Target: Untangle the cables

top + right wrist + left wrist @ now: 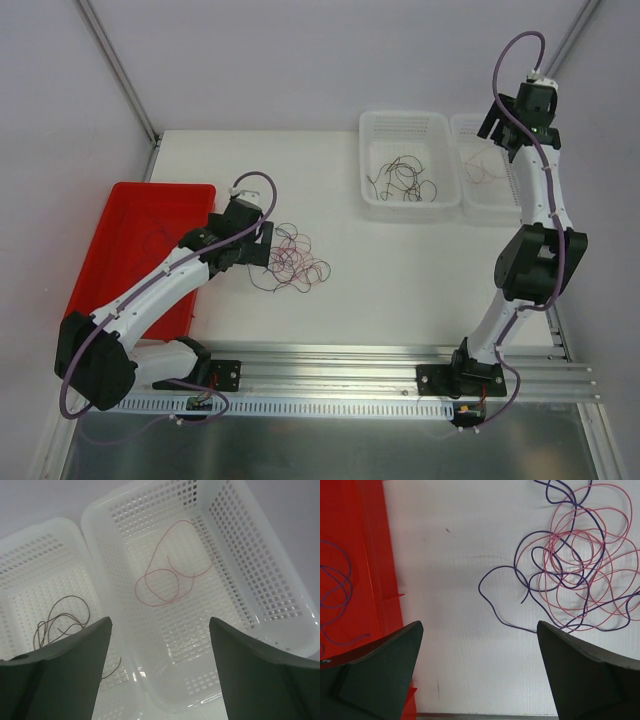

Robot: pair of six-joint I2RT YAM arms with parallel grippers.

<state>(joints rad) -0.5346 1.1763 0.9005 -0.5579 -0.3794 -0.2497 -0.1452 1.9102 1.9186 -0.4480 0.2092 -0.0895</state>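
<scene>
A knot of thin purple and pink cables (295, 258) sprawls on the white surface (400, 280) just beside the wide-open left end effector (479, 630), as a red plastic tray (120, 215) holds purple strands (335, 600), one white perforated basket (372, 135) dark brown wires (405, 180), and a second white basket (240, 545), below the wide-spread, empty right end effector (160, 622), a pink loop (172, 575).

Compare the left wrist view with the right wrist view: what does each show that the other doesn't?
Only the left wrist: a red tray holding a purple cable, and a tangle of pink and purple cables lying on the white table.
Only the right wrist: two white perforated baskets, one basket holding a pink cable, the other basket a dark brown cable.
Shared: each shows its own dark fingers, left pincer and right pincer, open and empty.
</scene>
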